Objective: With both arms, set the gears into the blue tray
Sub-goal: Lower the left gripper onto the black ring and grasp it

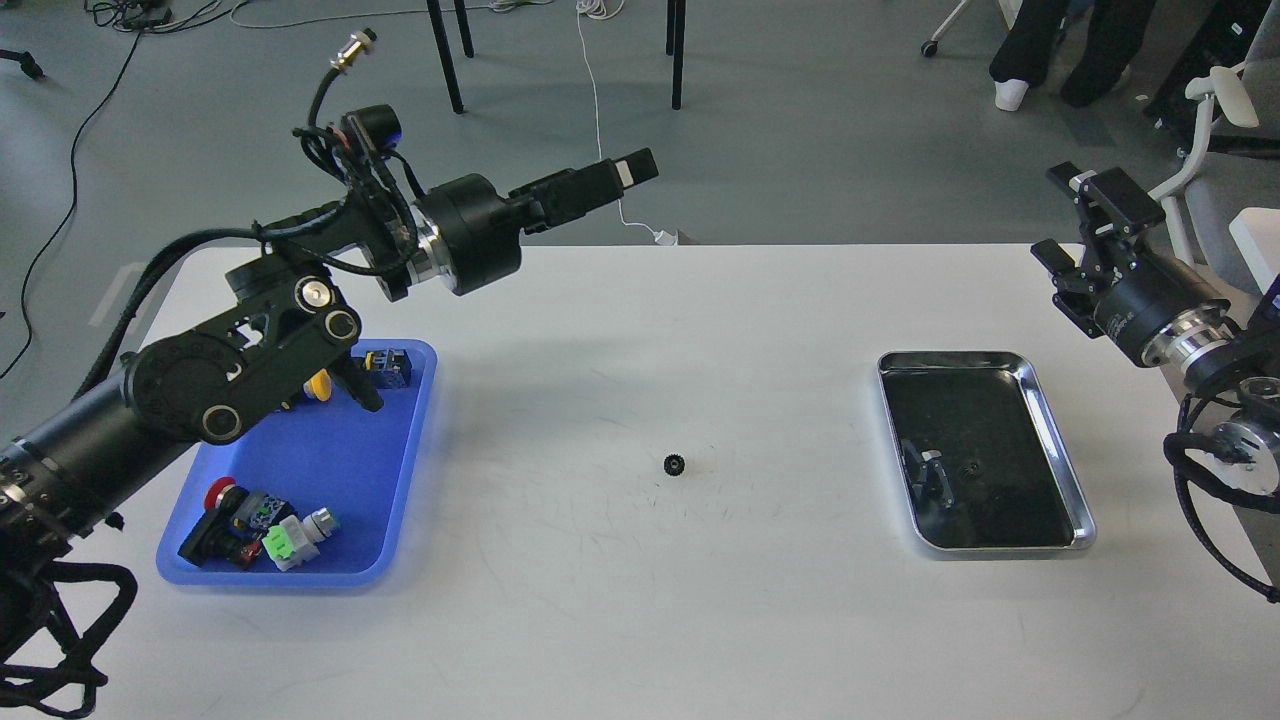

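Observation:
One tiny black gear (675, 464) lies on the white table near its middle, between the two trays. A second small dark round shape, possibly a gear (967, 467), shows faintly on the dark bottom of the steel tray (1062, 440). The blue tray (405, 470) sits at the left and holds several push-button switches; my left arm hides its far left part. My left gripper (625, 170) hangs high over the table's far edge, seen side-on, so its fingers cannot be told apart. My right gripper (1058, 215) is raised beyond the steel tray at the far right, open and empty.
Switches with red (220, 495), green (280, 545) and yellow (318, 383) parts lie in the blue tray. Chair legs, cables and a person's feet are on the floor beyond the table. The table's far edge runs just behind both grippers.

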### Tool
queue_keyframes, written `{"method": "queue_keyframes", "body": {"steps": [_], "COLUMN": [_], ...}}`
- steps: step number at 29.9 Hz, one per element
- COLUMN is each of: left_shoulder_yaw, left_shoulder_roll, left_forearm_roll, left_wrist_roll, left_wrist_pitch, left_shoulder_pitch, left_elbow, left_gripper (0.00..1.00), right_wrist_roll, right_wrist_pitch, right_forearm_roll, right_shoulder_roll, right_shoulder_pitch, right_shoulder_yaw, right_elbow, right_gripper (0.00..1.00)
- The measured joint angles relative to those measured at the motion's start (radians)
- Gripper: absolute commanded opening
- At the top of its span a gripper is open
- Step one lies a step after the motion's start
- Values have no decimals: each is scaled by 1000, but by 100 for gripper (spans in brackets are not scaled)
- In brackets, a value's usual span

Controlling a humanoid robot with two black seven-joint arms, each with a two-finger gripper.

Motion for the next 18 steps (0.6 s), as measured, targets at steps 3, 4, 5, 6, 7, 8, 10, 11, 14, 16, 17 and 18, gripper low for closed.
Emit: {"method": "queue_keyframes", "body": {"steps": [3, 4, 5, 6, 7, 8, 10, 11, 14, 16, 17, 18], "left_shoulder_yaw": [101, 145, 192, 239, 279, 320, 380, 406, 453, 463, 465, 466], "left_shoulder_roll": [-52, -68, -83, -97, -107, -116, -132, -142, -186, -202, -205, -207], "left_forearm_roll": [157, 207, 258, 310, 354, 402, 487, 528, 613, 642, 650, 655], "left_wrist_roll": [-2, -2, -2, -2, -2, -2, -2, -2, 0, 0, 0, 0], "left_wrist_pitch": [63, 95, 131, 168, 198, 229, 270, 283, 299, 306, 309, 312], "left_shoulder_pitch": [0, -3, -7, -9, -10, -10, -10, -8, 5, 12, 16, 18], "left_elbow": [0, 0, 2, 4, 7, 12, 31, 48, 97, 112, 117, 120], "left_gripper": [94, 94, 92, 88, 84, 81, 78, 77, 72, 67, 63, 62], "right_wrist_roll": [0, 0, 0, 0, 0, 0, 0, 0, 0, 0, 0, 0], "right_wrist_pitch": [61, 73, 81, 85, 88, 89, 91, 95, 142, 200, 229, 248], "right_forearm_roll": [108, 132, 148, 157, 164, 167, 178, 190, 237, 258, 264, 267], "right_shoulder_roll": [-10, -12, -13, -14, -14, -15, -15, -16, -26, -30, -31, -31], "right_shoulder_pitch": [-14, -20, -25, -30, -35, -41, -52, -60, -100, -127, -140, -150], "right_shoulder_yaw": [2, 3, 3, 4, 4, 4, 12, 18, 38, 45, 49, 53], "right_elbow": [-2, -3, -3, -3, -3, -3, -1, 1, 3, 3, 3, 4], "right_gripper": [98, 98, 98, 98, 98, 98, 98, 98, 98, 98, 98, 98]}}
